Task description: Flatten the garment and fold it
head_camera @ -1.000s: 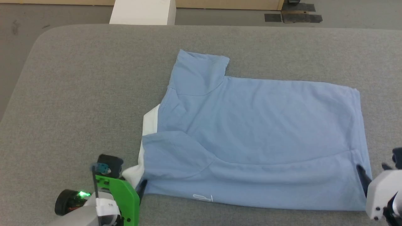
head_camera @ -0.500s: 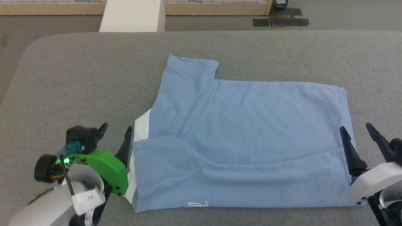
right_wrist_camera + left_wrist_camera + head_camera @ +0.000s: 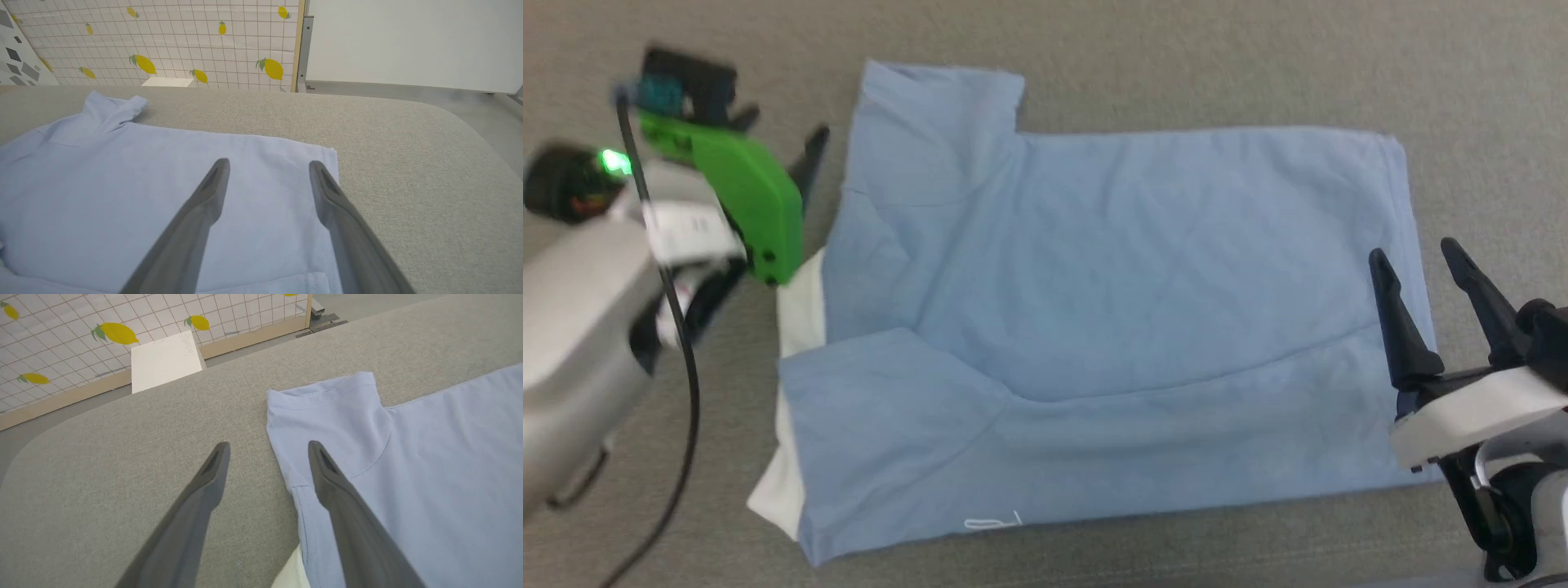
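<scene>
The shirt (image 3: 1111,269) is lying flat on the grey table (image 3: 1176,49), collar (image 3: 800,318) to the robot's left and hem (image 3: 1398,188) to its right. The near long edge is lying folded over the body, w/ the logo (image 3: 992,520) at that fold. The far sleeve (image 3: 931,114) is sticking out beyond the far edge. The L gripper (image 3: 784,126) is hovering by that sleeve w/ fingers spread wide and empty; in its wrist view one finger is sitting over the sleeve edge, the other over bare table. The R gripper (image 3: 1413,251) is hanging above the hem, fingers likewise apart, gripping nothing. Prob. the far-side fold is in hand. To do it well, both should be going lower and farther, pinching the sleeve/shoulder and the far hem corner thru all layers. They should be lifting together, keeping the cloth taut btwn them. Uneven pull risks dragging the near fold open.
</scene>
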You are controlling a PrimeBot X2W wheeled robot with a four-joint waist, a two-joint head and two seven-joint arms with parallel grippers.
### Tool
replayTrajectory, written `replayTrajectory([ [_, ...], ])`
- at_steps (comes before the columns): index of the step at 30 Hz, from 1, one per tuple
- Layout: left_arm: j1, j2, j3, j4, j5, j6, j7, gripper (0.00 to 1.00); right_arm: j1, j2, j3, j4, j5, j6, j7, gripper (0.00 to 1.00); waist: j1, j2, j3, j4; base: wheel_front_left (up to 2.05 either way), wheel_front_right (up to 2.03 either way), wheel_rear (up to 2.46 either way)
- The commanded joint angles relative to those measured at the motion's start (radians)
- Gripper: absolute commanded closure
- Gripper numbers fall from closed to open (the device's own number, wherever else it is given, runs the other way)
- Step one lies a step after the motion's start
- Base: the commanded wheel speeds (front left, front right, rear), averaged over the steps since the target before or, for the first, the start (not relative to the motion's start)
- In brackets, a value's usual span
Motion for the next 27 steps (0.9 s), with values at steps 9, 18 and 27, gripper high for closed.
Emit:
replayTrajectory([
  [9,-0.274,-0.048,-0.020,0.253,-0.013,-0.153,0.269,0.00,-0.051,0.053,0.016,-0.030,-0.020,-0.002,-0.036,0.00,0.0000,0.0000,0.225,-0.173,0.00,0.00,0.00],
  [18,-0.375,-0.054,-0.023,0.379,-0.009,-0.164,0.369,0.00,-0.046,0.090,0.027,-0.010,-0.039,-0.002,-0.065,0.00,0.0000,0.0000,0.278,-0.201,0.00,0.00,0.00],
  [27,-0.366,-0.057,-0.055,0.402,-0.043,-0.187,0.487,1.00,-0.045,0.106,0.037,-0.004,-0.048,-0.002,-0.071,0.00,0.0000,0.0000,0.291,-0.197,0.00,0.00,0.00],
])
